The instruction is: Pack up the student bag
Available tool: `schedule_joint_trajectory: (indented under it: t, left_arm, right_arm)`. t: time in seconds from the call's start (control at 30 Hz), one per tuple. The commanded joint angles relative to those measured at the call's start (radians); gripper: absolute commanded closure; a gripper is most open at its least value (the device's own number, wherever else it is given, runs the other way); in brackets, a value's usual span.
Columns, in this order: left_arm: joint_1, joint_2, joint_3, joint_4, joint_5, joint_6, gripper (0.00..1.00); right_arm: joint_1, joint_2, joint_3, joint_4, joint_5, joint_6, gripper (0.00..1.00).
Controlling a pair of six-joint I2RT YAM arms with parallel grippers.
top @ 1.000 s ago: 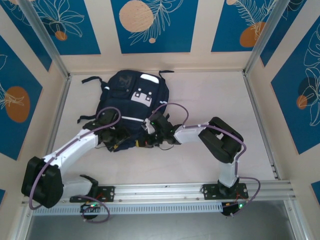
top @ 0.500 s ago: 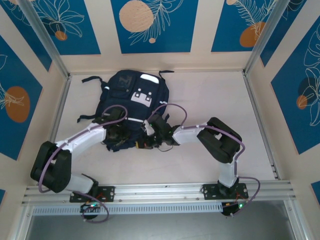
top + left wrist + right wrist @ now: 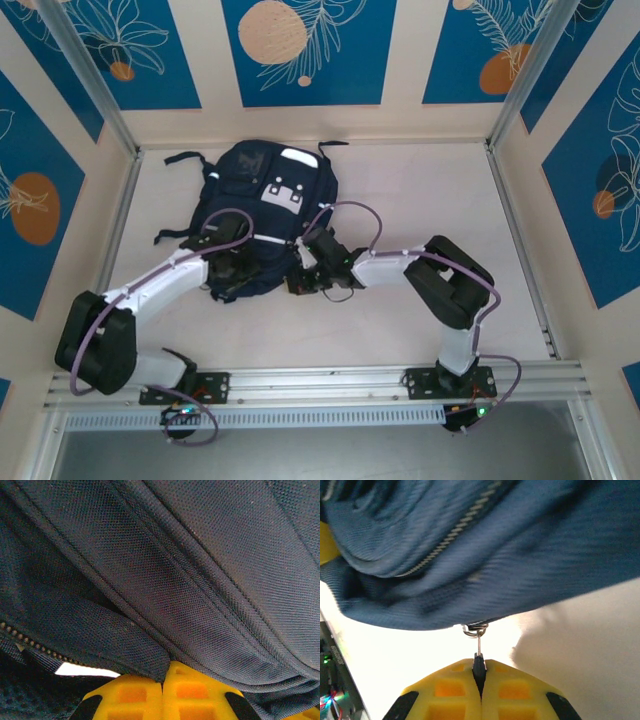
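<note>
student bag (image 3: 265, 190) gripped at its near edge

top view: it lies flat on the table (image 3: 420, 200), slightly left of centre; markings on its white patch (image 3: 283, 193) are too small to read. left wrist view: left gripper (image 3: 163, 680) pressed together on a fabric fold. right wrist view: right gripper (image 3: 479, 675) pinching the zip pull (image 3: 478, 642).

White-and-black left arm (image 3: 150, 285): base at the table's near edge, elbow low toward the left edge, forearm angled in toward the table middle. Left gripper (image 3: 232, 268): yellow fingers (image 3: 130, 700) pressed together, pinching a fold of dark navy fabric backpack (image 3: 200, 580). White-and-black right arm (image 3: 440, 285): elbow raised toward the right edge, forearm pointing left. Right gripper (image 3: 305, 280): yellow fingers (image 3: 445, 695) closed on small metal zip pull (image 3: 478, 669).
</note>
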Motion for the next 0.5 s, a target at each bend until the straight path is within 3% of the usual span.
schedule_joint_trajectory:
  t: [0.0, 0.47]
  left_arm:
    - [0.029, -0.035, -0.011, -0.078, -0.105, 0.042, 1.0]
    - [0.031, -0.049, -0.036, -0.08, -0.107, 0.06, 1.0]
  right_arm:
    - [-0.05, -0.012, -0.046, -0.117, 0.055, -0.043, 1.0]
    - [-0.24, -0.034, -0.087, -0.048, 0.092, 0.014, 1.0]
